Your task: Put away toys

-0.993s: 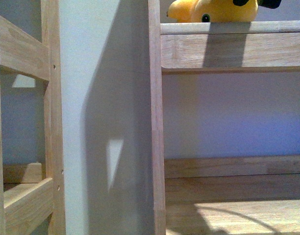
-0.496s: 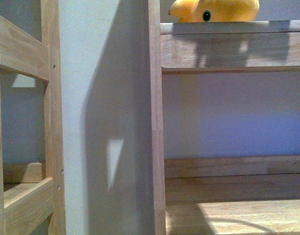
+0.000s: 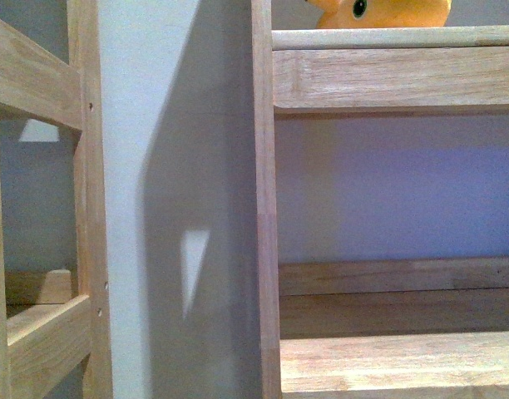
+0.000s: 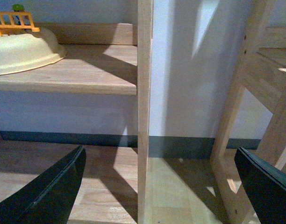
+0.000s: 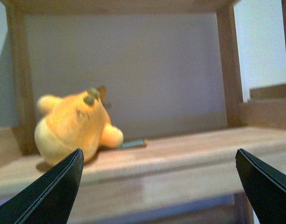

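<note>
A: Front view first. What do we get?

B: Wooden shelving. On the upper shelf [image 3: 396, 37] only a strip of the orange-yellow plush toy [image 3: 387, 12] shows above the shelf's front edge, with a dark eye. No arm is in this view. The lower shelf [image 3: 400, 362] shows nothing on it.

A: Left wrist view?

B: The left end effector [image 4: 159, 186] hangs with its dark fingers spread wide, nothing between them. Ahead stands a wooden upright [image 4: 144, 107], with a pale bowl [image 4: 24, 49] on a shelf board to one side and a small yellow fence-like piece [image 4: 14, 21] on it. No plush here.

A: And the right wrist?

B: The right end effector [image 5: 159, 186] is also wide open and empty, facing the shelf where the plush toy [image 5: 75, 128] sits apart from the fingers. The toy is blurred, so I can't be sure how it lies; it looks tipped on its side. Something thin and dark [image 5: 133, 143] lies beside it, too unclear to name.

A: How would it handle?

B: I'd judge it light, soft and squashy, not fragile, and unlikely to slip. The rounded body is the best hold; the stubby limbs would fold away.
</note>
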Available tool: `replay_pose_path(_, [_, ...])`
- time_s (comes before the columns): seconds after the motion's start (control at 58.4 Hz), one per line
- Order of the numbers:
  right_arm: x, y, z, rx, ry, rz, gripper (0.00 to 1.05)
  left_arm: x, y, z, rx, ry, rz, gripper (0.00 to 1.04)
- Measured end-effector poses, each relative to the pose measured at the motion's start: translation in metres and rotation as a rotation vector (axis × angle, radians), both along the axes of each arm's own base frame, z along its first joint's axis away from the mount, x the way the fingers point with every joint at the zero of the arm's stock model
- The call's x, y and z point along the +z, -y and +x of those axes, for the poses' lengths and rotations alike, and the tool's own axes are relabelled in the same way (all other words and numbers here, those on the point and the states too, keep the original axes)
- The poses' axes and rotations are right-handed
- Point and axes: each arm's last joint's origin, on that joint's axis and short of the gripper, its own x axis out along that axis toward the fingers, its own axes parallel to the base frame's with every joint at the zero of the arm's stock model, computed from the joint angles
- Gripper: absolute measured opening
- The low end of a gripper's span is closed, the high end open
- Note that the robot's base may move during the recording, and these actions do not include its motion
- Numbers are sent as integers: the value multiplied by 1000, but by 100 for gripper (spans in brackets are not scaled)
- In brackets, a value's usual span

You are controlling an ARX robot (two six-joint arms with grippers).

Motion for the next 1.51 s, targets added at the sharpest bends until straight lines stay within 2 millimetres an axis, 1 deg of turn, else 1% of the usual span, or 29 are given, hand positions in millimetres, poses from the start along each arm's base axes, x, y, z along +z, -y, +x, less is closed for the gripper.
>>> replay_pose_path(0.154, [-48, 10, -26, -31, -75, 55, 98, 0, 0, 0, 0, 0, 0, 98])
replay_pose_path(0.257, [-72, 13, -37, -32, -81, 97, 98, 0, 0, 0, 0, 0, 0, 98])
replay_pose_path(0.36, [-95, 12, -38, -16, -115, 121, 98, 0, 0, 0, 0, 0, 0, 98])
replay_pose_path(0.394, [-107, 11, -36, -10, -144, 126, 98, 0, 0, 0, 0, 0, 0, 98])
replay_pose_path(0.445, [-130, 10, -35, -15, -196, 148, 98, 0, 0, 0, 0, 0, 0, 98])
replay_pose_path(0.496, [-145, 10, -36, -20, -218, 168, 98, 0, 0, 0, 0, 0, 0, 98])
replay_pose_path(0.616, [-171, 6, -36, 8, -260, 167, 98, 0, 0, 0, 0, 0, 0, 98])
replay_pose_path(0.651, [-182, 5, -36, 17, -290, 159, 98, 0, 0, 0, 0, 0, 0, 98])
replay_pose_path(0.736, [-201, 7, -35, 26, -370, 151, 98, 0, 0, 0, 0, 0, 0, 98])
replay_pose_path(0.805, [-206, 8, -35, 18, -394, 163, 98, 0, 0, 0, 0, 0, 0, 98])
replay_pose_path(1.044, [-206, 8, -35, 34, -389, 176, 98, 0, 0, 0, 0, 0, 0, 98])
replay_pose_path(1.079, [-206, 10, -36, 88, -440, 115, 92, 0, 0, 0, 0, 0, 0, 98])
replay_pose_path(1.096, [-209, 11, -36, 144, -487, 57, 87, 0, 0, 0, 0, 0, 0, 98])
replay_pose_path(1.113, [-210, 12, -36, 144, -500, 45, 85, 0, 0, 0, 0, 0, 0, 98])
replay_pose_path(1.13, [-212, 12, -36, 190, -519, 15, 82, 0, 0, 0, 0, 0, 0, 98])
replay_pose_path(1.147, [-213, 12, -36, 201, -527, 4, 80, 0, 0, 0, 0, 0, 0, 98])
replay_pose_path(1.215, [-217, 14, -36, 247, -543, -39, 68, 0, 0, 0, 0, 0, 0, 98])
replay_pose_path(1.335, [-221, 19, -36, 287, -533, -67, 48, 0, 0, 0, 0, 0, 0, 98])
replay_pose_path(1.404, [-225, 26, -36, 258, -537, -66, 36, 0, 0, 0, 0, 0, 0, 98])
replay_pose_path(1.472, [-229, 27, -36, 243, -543, -62, 25, 0, 0, 0, 0, 0, 0, 98])
replay_pose_path(1.506, [-231, 27, -36, 247, -545, -64, 18, 0, 0, 0, 0, 0, 0, 98])
